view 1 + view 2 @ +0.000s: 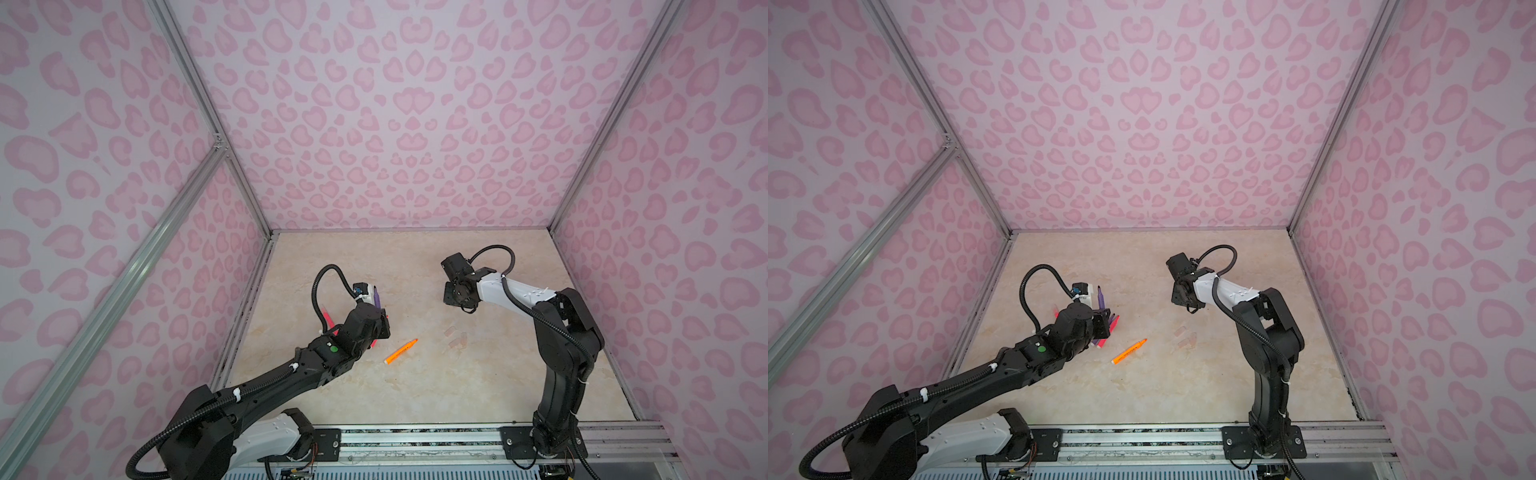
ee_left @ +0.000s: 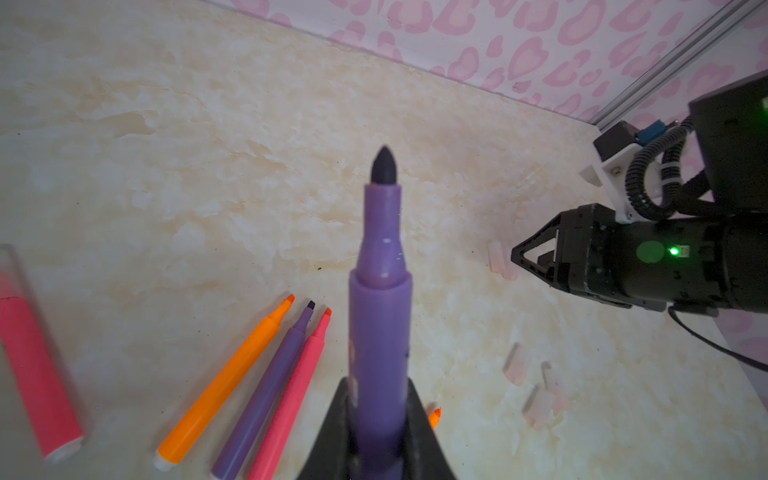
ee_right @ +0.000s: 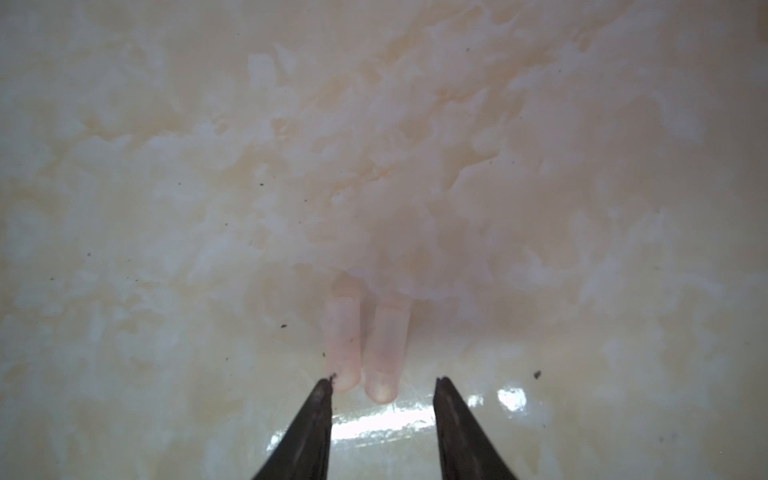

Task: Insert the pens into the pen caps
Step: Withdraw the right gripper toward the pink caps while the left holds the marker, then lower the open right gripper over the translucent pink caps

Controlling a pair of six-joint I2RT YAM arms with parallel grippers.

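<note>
My right hand, jaws apart and empty, faces two caps lying lengthwise just ahead of it; my left hand clamps the purple pen.

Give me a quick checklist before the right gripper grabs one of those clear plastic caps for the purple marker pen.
1. Grip: left gripper shut on the purple marker pen, at its barrel: ok.
2. Pen's dark pointed tip bare, pointing away from the gripper: ok.
3. Aim: right gripper lined up on the clear plastic tube caps on the beige marbled table, jaws apart: ok.
4. Only one cap in line: not ok; two lie close side by side, just ahead of the fingertips.
5. Which cap end is open: cannot tell.
</note>
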